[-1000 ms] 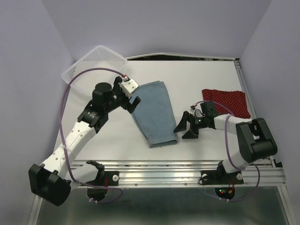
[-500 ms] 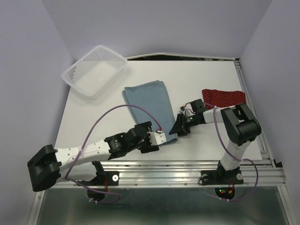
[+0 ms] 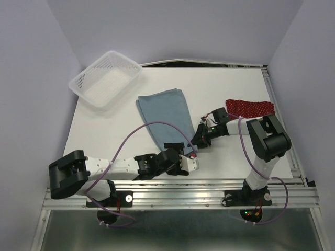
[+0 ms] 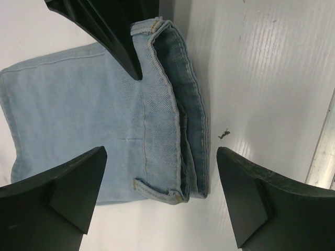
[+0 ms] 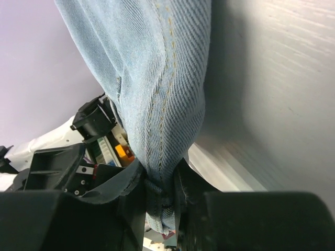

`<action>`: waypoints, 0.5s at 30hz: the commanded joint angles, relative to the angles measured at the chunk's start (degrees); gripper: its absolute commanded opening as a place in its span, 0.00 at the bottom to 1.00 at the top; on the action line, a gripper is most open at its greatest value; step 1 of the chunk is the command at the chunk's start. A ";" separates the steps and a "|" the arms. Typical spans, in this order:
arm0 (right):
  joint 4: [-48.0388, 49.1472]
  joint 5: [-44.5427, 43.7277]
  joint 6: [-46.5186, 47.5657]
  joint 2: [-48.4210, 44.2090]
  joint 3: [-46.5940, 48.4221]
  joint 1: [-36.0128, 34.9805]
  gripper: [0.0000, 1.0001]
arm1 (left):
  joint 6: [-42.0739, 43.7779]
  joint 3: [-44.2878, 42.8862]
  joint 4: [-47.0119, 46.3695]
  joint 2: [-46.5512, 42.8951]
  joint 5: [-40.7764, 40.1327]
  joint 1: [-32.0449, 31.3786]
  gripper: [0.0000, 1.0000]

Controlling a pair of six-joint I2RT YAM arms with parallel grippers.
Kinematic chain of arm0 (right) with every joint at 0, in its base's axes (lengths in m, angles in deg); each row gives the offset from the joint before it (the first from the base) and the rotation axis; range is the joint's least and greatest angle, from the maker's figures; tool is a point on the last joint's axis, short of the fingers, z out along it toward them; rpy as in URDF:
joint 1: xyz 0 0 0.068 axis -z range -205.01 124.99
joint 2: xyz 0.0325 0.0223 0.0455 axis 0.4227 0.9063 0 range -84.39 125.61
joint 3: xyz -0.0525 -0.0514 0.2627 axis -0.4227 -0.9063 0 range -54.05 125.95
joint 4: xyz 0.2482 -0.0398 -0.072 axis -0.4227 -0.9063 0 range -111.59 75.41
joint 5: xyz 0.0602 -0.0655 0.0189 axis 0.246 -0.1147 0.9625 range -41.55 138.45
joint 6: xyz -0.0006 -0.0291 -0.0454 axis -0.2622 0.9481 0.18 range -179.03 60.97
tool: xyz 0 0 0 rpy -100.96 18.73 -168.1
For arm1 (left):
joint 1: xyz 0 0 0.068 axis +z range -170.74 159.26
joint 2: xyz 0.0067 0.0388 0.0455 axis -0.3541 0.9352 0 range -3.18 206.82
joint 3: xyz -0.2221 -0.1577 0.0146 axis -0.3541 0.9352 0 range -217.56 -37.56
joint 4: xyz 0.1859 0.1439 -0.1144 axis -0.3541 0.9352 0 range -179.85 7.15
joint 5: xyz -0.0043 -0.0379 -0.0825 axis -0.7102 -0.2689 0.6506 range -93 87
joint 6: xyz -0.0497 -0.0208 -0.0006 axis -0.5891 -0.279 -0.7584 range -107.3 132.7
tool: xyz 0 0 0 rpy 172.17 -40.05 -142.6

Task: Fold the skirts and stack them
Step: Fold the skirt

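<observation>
The light blue denim skirt [image 3: 165, 117] lies folded at the table's middle, its hem and thick folded edge filling the left wrist view [image 4: 94, 120]. My right gripper [image 3: 196, 145] is shut on the skirt's near right corner; in the right wrist view the denim [image 5: 152, 78] is bunched and pinched between the fingers [image 5: 157, 193]. My left gripper [image 3: 186, 155] hangs open just over the skirt's near edge, its fingers [image 4: 57, 183] wide on either side of the folded corner and touching nothing. The dark red dotted skirt [image 3: 251, 108] lies flat at the right.
A white mesh basket [image 3: 106, 78] stands at the far left corner. The left arm stretches low along the table's near edge, its purple cable looping over the denim. The aluminium rail [image 3: 209, 188] runs along the front.
My left arm has swung from near the basket down to the denim skirt's near edge, still open. My right gripper has moved onto the skirt's near right corner and shut on it.
</observation>
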 commanded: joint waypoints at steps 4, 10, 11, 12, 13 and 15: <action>0.50 3.26 -2.21 1.92 3.40 -0.19 0.01 | -3.98 -3.66 -4.07 3.78 -2.21 -1.29 0.99; 0.59 3.96 -4.75 2.01 3.67 -0.19 0.01 | -4.42 -2.69 -8.46 7.74 -6.26 -2.70 0.98; 0.59 3.96 -4.93 1.93 3.76 -0.19 0.01 | -4.68 -2.52 -8.99 8.00 -6.43 -2.87 0.98; 0.59 4.05 -5.45 1.84 3.93 -0.19 0.01 | -4.86 -2.34 -9.78 8.70 -6.78 -3.13 0.98; 0.59 4.57 -5.72 1.66 3.93 -0.19 0.01 | -5.12 -2.25 -10.48 9.23 -7.83 -3.49 0.98; 0.50 4.67 -6.51 1.31 3.50 -0.19 0.01 | -5.91 -2.60 -11.28 11.50 -10.02 -3.49 0.99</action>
